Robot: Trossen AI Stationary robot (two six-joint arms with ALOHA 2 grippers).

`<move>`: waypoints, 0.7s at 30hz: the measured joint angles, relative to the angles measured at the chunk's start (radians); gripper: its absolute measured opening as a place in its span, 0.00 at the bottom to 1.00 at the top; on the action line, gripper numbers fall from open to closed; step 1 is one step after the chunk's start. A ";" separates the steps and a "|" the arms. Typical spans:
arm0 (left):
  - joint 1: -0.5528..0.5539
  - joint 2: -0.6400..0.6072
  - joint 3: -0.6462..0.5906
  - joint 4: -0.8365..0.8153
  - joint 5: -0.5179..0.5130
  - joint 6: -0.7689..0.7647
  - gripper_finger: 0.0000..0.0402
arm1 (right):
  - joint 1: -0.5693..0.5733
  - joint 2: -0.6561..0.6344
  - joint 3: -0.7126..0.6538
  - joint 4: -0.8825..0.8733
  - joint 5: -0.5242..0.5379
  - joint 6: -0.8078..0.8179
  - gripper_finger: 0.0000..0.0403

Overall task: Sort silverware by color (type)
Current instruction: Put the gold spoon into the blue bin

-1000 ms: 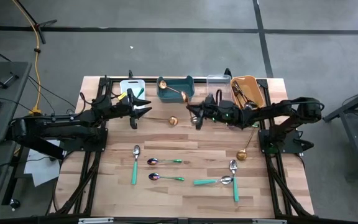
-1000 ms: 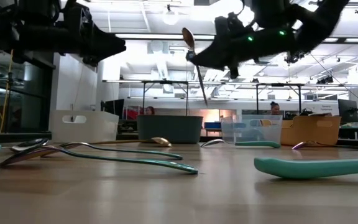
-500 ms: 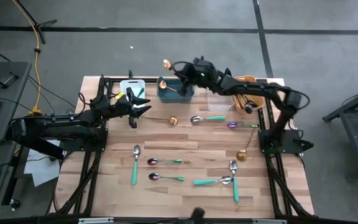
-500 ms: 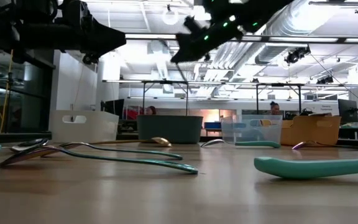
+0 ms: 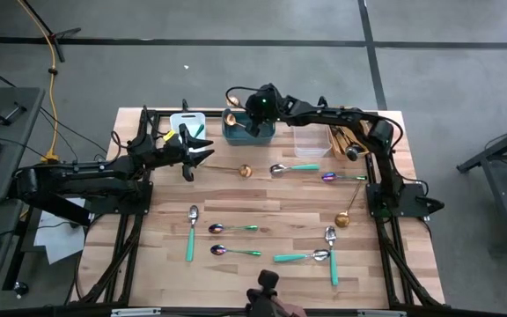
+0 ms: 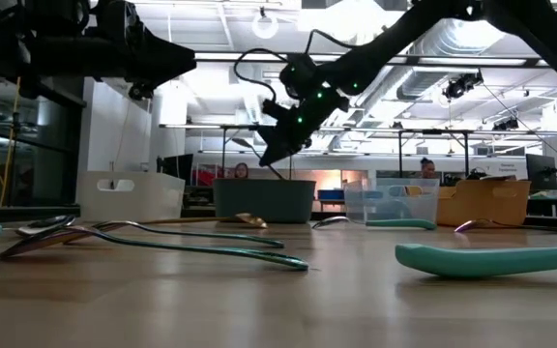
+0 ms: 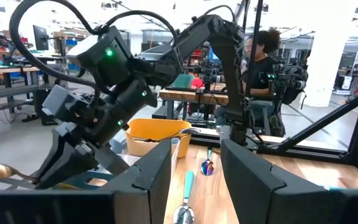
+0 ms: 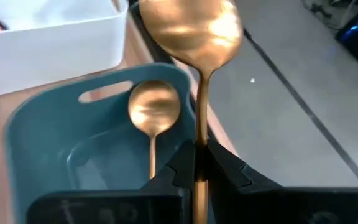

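Observation:
My right gripper [image 8: 199, 163] hangs over the teal bin [image 5: 259, 130] at the far edge and is shut on a gold spoon [image 8: 190, 28]. A second gold spoon [image 8: 153, 107] lies inside that bin. My left gripper [image 7: 195, 180] is open and holds nothing; it hovers left of the table's middle [image 5: 196, 151]. Lying flat on the table are a gold spoon [image 5: 244, 170], a teal-handled spoon [image 5: 293, 167], an iridescent spoon [image 5: 334, 177], another gold spoon [image 5: 345, 217] and several teal-handled spoons [image 5: 233, 229] nearer the front. My right gripper pinches the gold spoon's handle [image 8: 199, 138] between its two fingers, and the handle runs along them. The bowl [image 5: 231, 101] sticks out past the fingertips. The spoon is lifted clear above the teal bin's left end, and the gripper slants downward [image 6: 280, 145].
Four bins line the far edge: white [image 5: 186, 123], teal, clear [image 5: 309, 142] and orange [image 5: 352, 134] with dark utensils in it. The right arm stretches across the clear and orange bins. Open wood lies between the two rows of spoons.
The right gripper, holding the gold spoon, rose from above the table's middle, swung toward the far edge and left, then came down over the teal bin. The spoon travelled with it, staying clear of the table. The left arm kept still.

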 joint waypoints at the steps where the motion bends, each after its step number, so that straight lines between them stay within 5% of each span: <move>1: 0.000 0.000 0.000 0.000 0.000 0.000 0.33 | -0.002 -0.001 0.000 -0.005 -0.010 -0.009 0.03; 21: 0.000 0.000 0.000 0.003 0.000 0.000 0.33 | -0.005 -0.003 -0.005 -0.126 -0.160 -0.042 0.07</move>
